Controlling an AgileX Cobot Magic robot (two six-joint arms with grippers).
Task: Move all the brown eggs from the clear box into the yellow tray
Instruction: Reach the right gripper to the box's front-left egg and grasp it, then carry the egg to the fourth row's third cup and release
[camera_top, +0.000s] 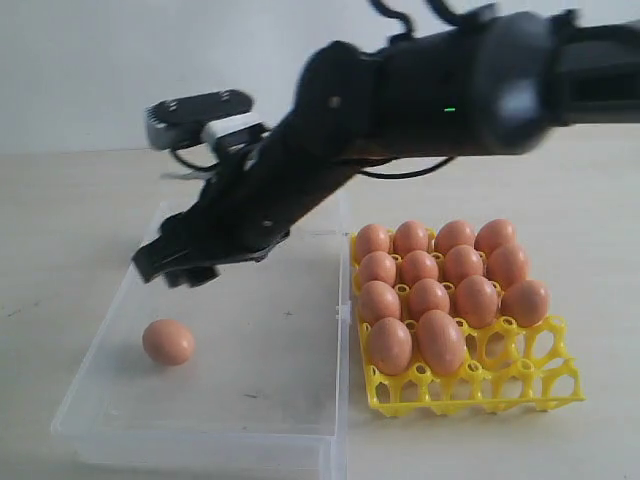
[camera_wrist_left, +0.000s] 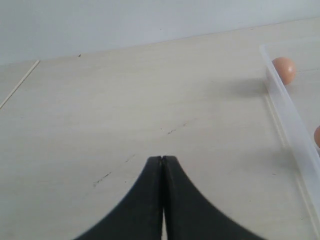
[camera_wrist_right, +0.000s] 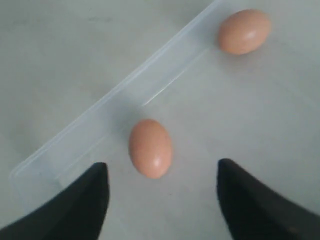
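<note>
Two smooth orange-brown oval eggs (camera_wrist_right: 150, 147) lie loose on the floor of the shallow see-through plastic box (camera_top: 300, 420). Both are close to its long wall on the side away from the tray. The exterior view shows only one of them, since the black arm (camera_top: 400, 90) covers part of the box. Just beside the box stands the bright yellow plastic lattice egg tray (camera_top: 520, 385). It carries fourteen more eggs, filling three rows and two cups of the front row; the other two front cups show bare yellow.

The right arm's fingers (camera_wrist_right: 95, 200) hang above the box, spread wide. The nearer loose egg lies well below their tips, touched by neither, and they grip nothing. The left arm's fingers (camera_wrist_left: 150, 200) are pressed together tip to tip with nothing between them. They sit over the pale worktop (camera_wrist_left: 100, 100), outside the box's wall.
</note>
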